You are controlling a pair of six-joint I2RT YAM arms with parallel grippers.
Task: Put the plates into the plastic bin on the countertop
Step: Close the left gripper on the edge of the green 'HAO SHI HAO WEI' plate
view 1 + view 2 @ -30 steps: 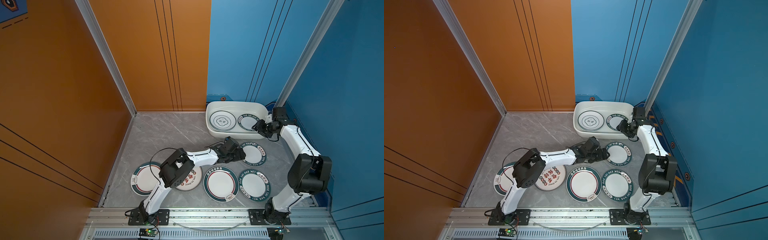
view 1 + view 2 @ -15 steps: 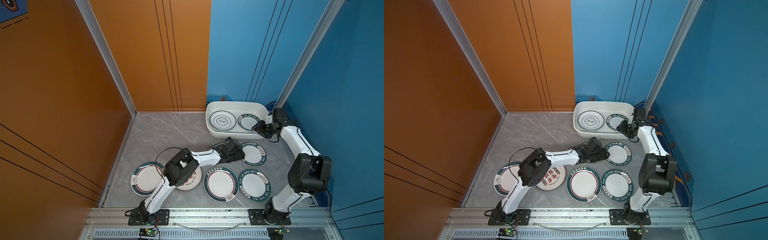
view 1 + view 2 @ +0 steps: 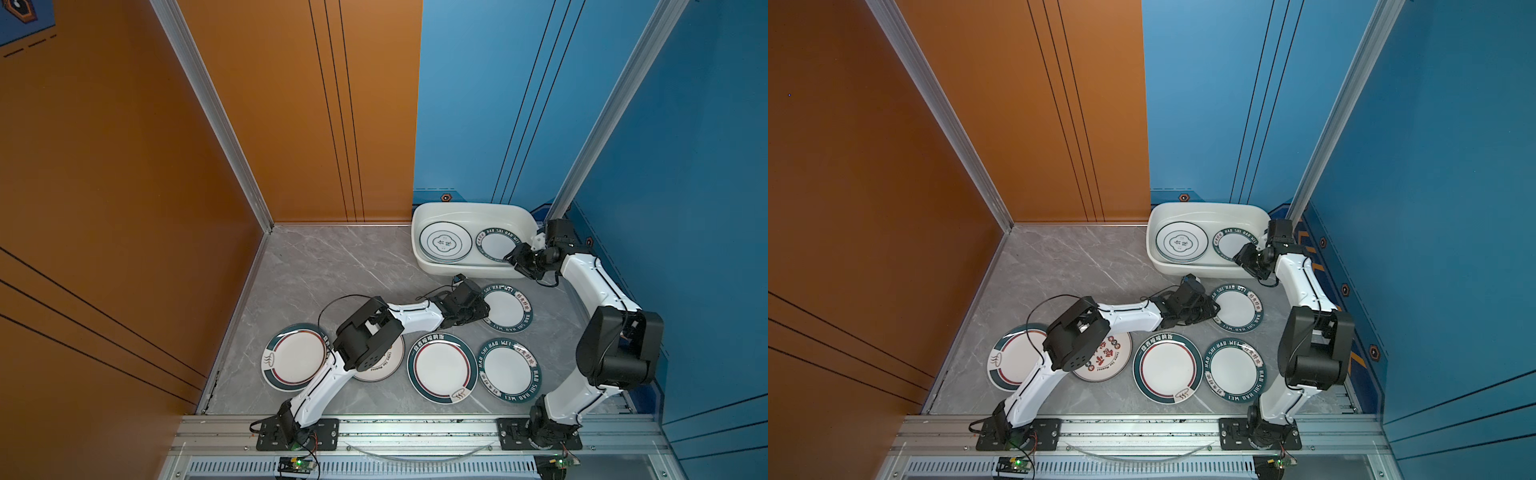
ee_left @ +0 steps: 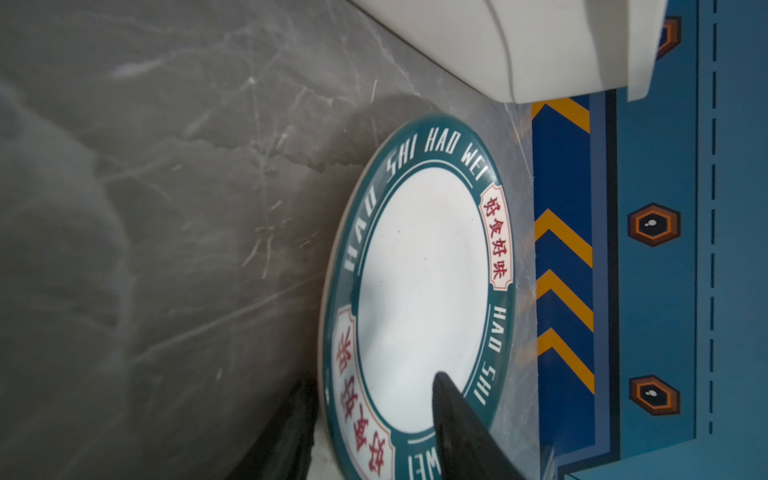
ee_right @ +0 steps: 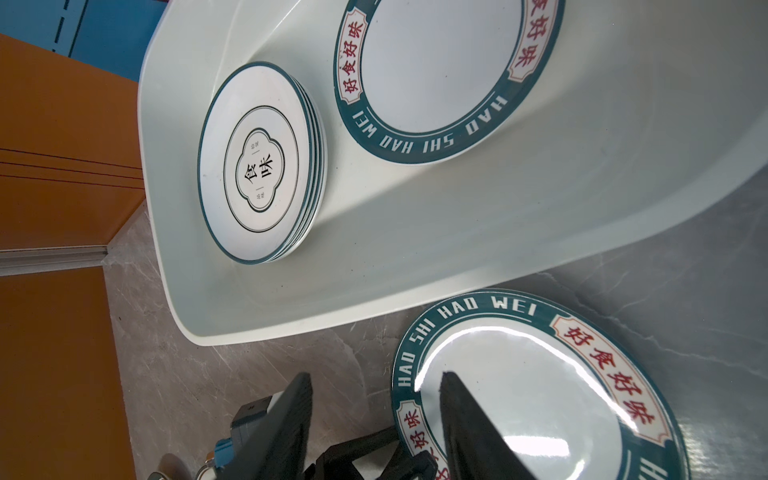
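Observation:
The white plastic bin [image 3: 469, 205] stands at the back right of the grey countertop [image 3: 332, 266]. It holds a stack of plates [image 3: 445, 242] and a green-rimmed plate [image 3: 496, 245]. Several more plates lie flat in front of it. My left gripper [image 3: 484, 309] [image 4: 374, 380] is open astride the rim of the nearest green-rimmed plate [image 3: 509, 309] [image 4: 419, 291], one finger outside the rim and one over its white middle. That plate still lies flat. My right gripper [image 3: 509, 257] [image 5: 376, 376] hangs open and empty over the bin's near right corner.
On the countertop lie a small green-rimmed plate [image 3: 509, 370], a large one [image 3: 441, 368], a red-character plate [image 3: 384, 365] partly under my left arm, and another large one [image 3: 295, 357]. Aluminium rails [image 3: 415, 428] edge the front; walls close both sides.
My left gripper's jaws have narrowed around the plate's rim, and the left arm's elbow has shifted a little. The right arm and all plates stay put.

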